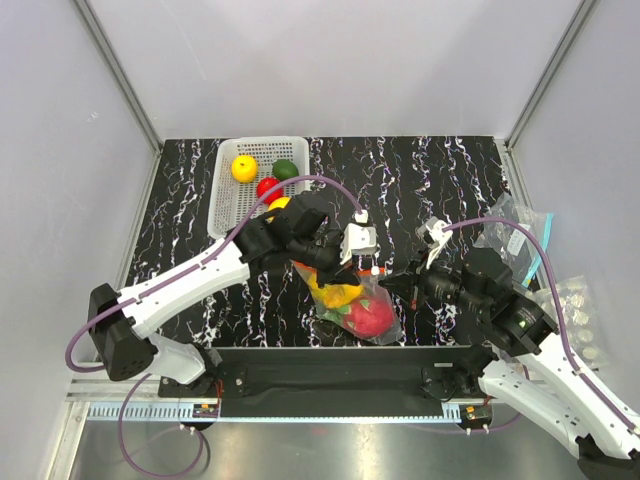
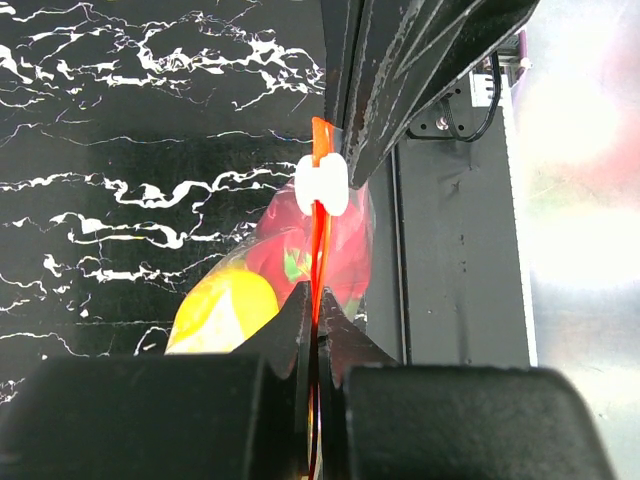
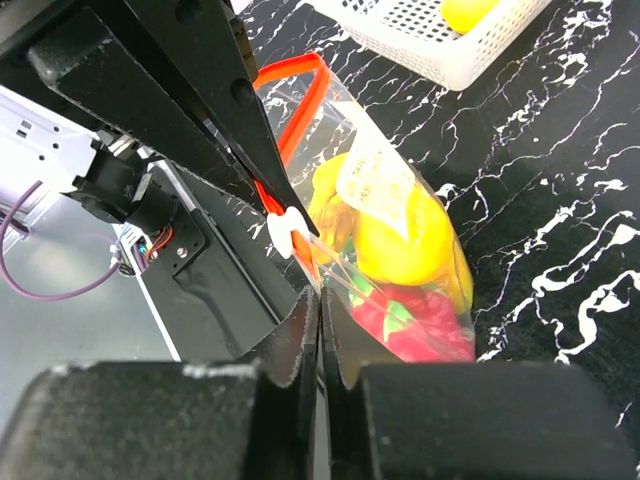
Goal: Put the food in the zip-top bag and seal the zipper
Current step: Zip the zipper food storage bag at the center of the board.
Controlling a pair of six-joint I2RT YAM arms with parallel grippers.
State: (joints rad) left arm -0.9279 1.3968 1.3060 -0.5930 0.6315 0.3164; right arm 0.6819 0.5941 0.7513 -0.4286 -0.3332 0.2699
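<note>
The clear zip-top bag [image 1: 384, 322] hangs between my two grippers just above the table's near edge. Inside it are a yellow fruit [image 1: 338, 294] and a pink-red dragon fruit [image 1: 368, 316], which also show in the right wrist view as the yellow fruit [image 3: 400, 240] and the dragon fruit [image 3: 425, 325]. My left gripper [image 2: 315, 312] is shut on the red-orange zipper [image 2: 319, 250]. My right gripper [image 3: 320, 305] is shut on the bag's edge by the zipper end. The white slider [image 3: 288, 232] sits between the two grippers. Beyond the left fingers the zipper strip loops open [image 3: 300, 75].
A white mesh basket [image 1: 228, 195] at the back left holds round yellow [image 1: 244, 168], green [image 1: 286, 169] and red [image 1: 268, 187] fruits. A clear bag with a teal edge [image 1: 520, 235] and a bubbled sheet [image 1: 575, 310] lie at the right. The black arm-base rail [image 1: 330, 365] runs just below the bag.
</note>
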